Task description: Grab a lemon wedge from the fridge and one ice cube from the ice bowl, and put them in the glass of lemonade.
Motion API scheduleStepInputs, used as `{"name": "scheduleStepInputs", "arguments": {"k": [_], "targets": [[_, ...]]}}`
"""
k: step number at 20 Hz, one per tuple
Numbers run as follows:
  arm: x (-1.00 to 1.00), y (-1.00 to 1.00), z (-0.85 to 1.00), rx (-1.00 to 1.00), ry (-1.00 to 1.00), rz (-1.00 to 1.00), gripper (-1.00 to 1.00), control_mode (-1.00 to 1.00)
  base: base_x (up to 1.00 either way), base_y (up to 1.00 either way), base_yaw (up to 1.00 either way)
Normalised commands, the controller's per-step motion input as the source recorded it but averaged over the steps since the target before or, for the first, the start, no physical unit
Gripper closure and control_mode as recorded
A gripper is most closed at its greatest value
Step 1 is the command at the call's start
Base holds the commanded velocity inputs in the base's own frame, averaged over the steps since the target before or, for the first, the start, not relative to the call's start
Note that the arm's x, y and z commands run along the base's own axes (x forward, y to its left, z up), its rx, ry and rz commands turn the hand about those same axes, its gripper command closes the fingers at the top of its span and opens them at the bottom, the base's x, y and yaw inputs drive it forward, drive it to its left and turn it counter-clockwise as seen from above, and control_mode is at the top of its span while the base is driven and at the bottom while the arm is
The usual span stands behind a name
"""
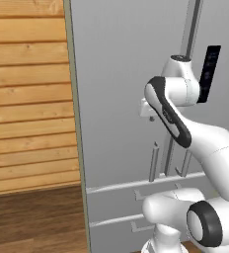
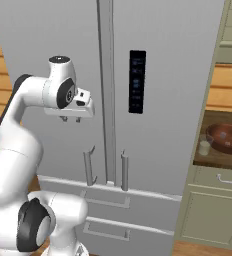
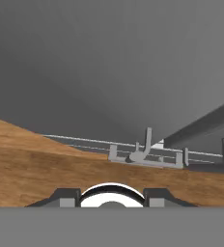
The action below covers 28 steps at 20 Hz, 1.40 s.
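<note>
Closed fridge; ice bowl beside glass of lemonade.

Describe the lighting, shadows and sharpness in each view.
Left base view: flat, even light on the fridge, no glare. Right base view: equally flat; the ice bowl has a soft sheen, and edges look slightly soft. Hand view: the fridge door shades from dark to paler grey; the lower handles look blocky.

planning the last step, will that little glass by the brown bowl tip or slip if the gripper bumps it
Probably tippy: the glass of lemonade looks small and light beside the much wider ice bowl. Its clear wall is likely smooth, so it may slide on the counter. It stands close to the counter's front edge, so a push outward seems risky.
</note>
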Motion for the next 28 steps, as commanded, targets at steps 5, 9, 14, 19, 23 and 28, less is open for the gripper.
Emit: {"name": "scheduleStepInputs", "arguments": {"k": [5,9,14,19,23,28], "targets": [[-0.69,-0.38,-0.03,0.04,-0.11,-0.06,-1.0,-1.0,0.0,0.0,0.0],[-1.0,-1.0,-0.08,0.1,-0.13,-0.14,-1.0,-1.0,0.0,0.0,0.0],[-0.65,-1.0,-0.1,0.05,-0.04,-0.16,-1.0,-1.0,0.0,0.0,0.0],[0.11,0.46,0.12,-0.06,-0.08,-0.01,-1.0,-1.0,0.0,0.0,0.0],[0.43,1.0,0.21,-0.21,-0.01,0.0,-1.0,-1.0,0.0,0.0,0.0],[0.46,0.73,0.05,-0.18,0.05,-0.02,-1.0,-1.0,0.0,0.0,0.0]]}}
